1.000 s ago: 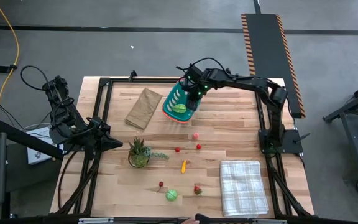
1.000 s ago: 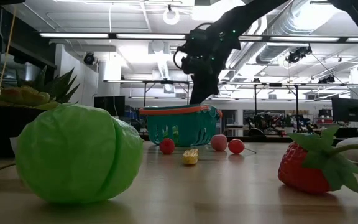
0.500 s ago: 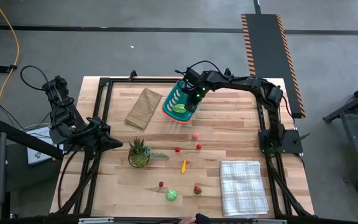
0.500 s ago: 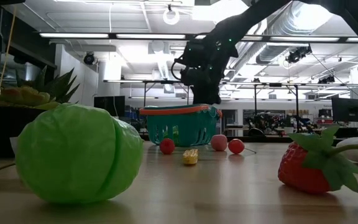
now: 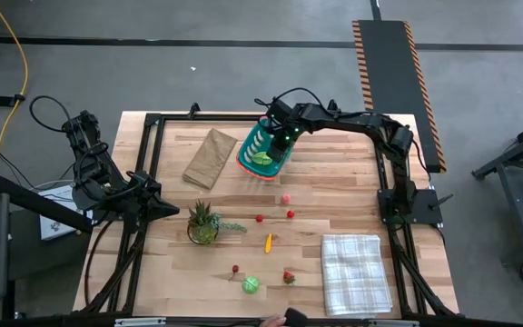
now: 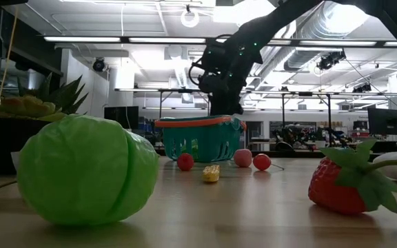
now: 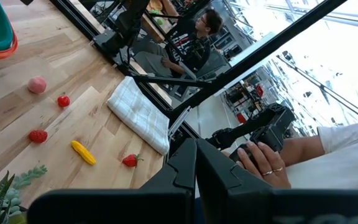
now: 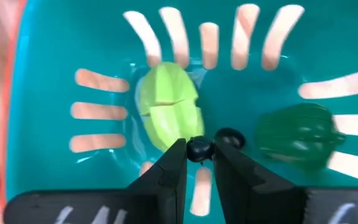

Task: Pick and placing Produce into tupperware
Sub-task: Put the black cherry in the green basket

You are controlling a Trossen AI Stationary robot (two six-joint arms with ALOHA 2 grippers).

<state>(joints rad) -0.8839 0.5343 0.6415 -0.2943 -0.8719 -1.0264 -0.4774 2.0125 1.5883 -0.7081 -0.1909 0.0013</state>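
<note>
The tupperware (image 5: 260,151) is a teal basket with an orange-red rim at the table's far middle. A light green piece (image 8: 169,112) and a dark green piece (image 8: 300,134) lie on its floor. My right gripper (image 8: 199,155) reaches into it from above, shut on a small dark round piece (image 8: 199,148). A second dark round bit (image 8: 229,138) shows right beside it. More produce lies on the table: a pink ball (image 5: 286,198), red pieces (image 5: 291,214), a yellow-orange piece (image 5: 269,242), a green cabbage (image 5: 251,285) and a strawberry (image 5: 289,277). My left gripper (image 7: 196,165) waits shut at the table's left side. My right gripper pinches the small dark round piece (image 8: 199,148) between its two fingertips. The fingers slant down from above into the tupperware, about level with its rim (image 6: 198,122). The piece sits over the basket's floor. I cannot tell whether the second dark bit is joined to it.
A flat brown paper bag (image 5: 211,156) lies left of the tupperware. A spiky potted plant (image 5: 202,222) stands left of the middle. A checked cloth (image 5: 356,272) lies at the near right. A person's hand (image 7: 260,163) shows beyond the table's edge.
My right gripper has rolled a little at the wrist while staying over the tupperware, still shut on the dark piece. The produce on the table has not moved.
</note>
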